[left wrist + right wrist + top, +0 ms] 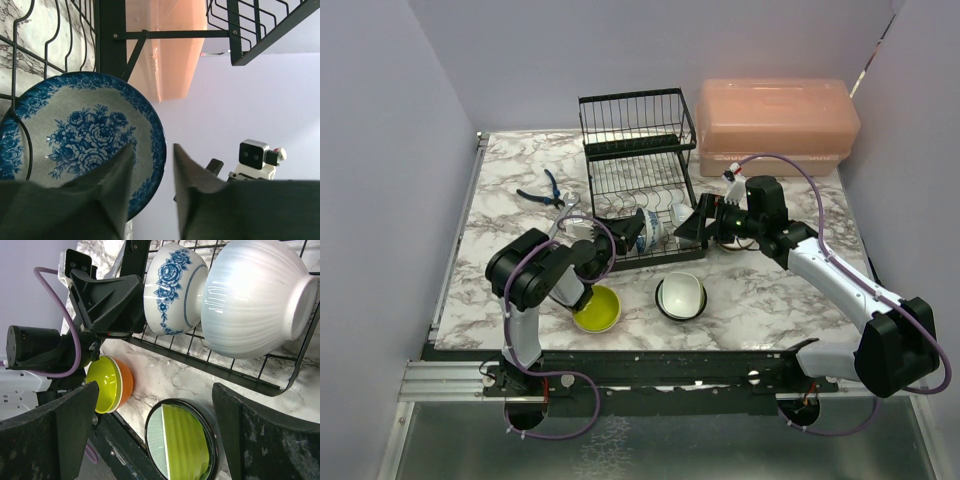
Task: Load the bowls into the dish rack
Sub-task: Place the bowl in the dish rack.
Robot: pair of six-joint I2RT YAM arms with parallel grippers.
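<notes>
The dish rack (pixel 635 125) stands at the far middle of the table (pixel 500 215). On its lower tier the blue-patterned bowl (pixel 80 130) stands on edge, with the white bowl (pixel 255 295) just to its right. The left claw (pixel 154 150) is parted, one finger inside that blue rim and one outside, not pinching it. The right claw (pixel 155 390) is spread wide and holds nothing, near the white bowl. The yellow-green bowl (pixel 597 308) and the dark-rimmed bowl (pixel 681 296) sit on the table, nearer than the rack.
</notes>
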